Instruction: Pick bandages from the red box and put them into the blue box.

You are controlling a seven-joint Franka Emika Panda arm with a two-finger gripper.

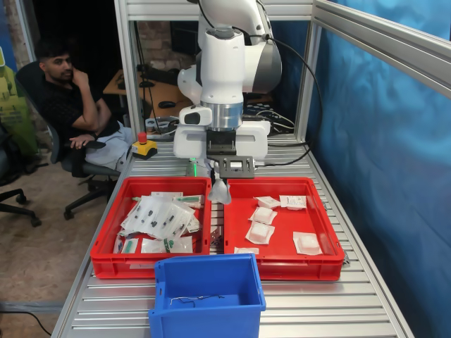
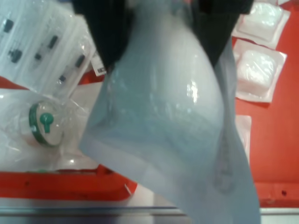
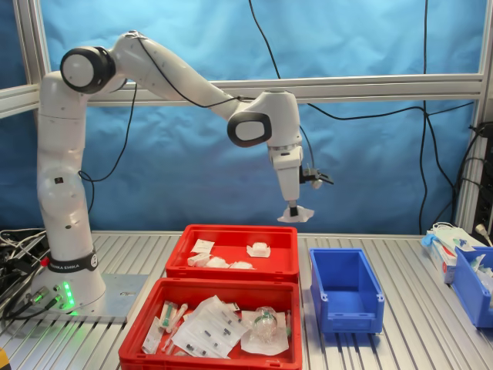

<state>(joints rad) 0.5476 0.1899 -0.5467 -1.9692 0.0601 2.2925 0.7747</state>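
White and slightly puffy, a bandage packet (image 3: 296, 214) hangs pinched at its top edge in the pincer (image 3: 293, 206), which is closed on it high above the table (image 3: 416, 339). In the second exterior view the packet hangs in the air above the gap between the red box (image 3: 233, 266) and the blue box (image 3: 345, 291), clear of both. In the first exterior view it dangles over the strip between the two red crates, near their far ends, with the arm (image 1: 223, 77) coming straight down behind it. The wrist view is filled mostly by the held packet (image 2: 173, 126), its plastic shiny and bulging, with the dark fingers (image 2: 105, 37) clamped on either side of its top. More bandage packets (image 1: 262, 224) lie scattered flat on the floor of the red box, several of them near its middle and one against its front wall in the first exterior view. The other red crate (image 1: 106, 262) beside it holds a heap of long clear packets (image 1: 156, 217) with dark and green items inside. The blue box stands in front of the two crates in the first exterior view, with no packet visible in it and only a thin bit of wire (image 1: 194, 299) on its floor. A man (image 1: 67, 98) sits on an office chair beyond the table at the first exterior view's left, hand at his chin.
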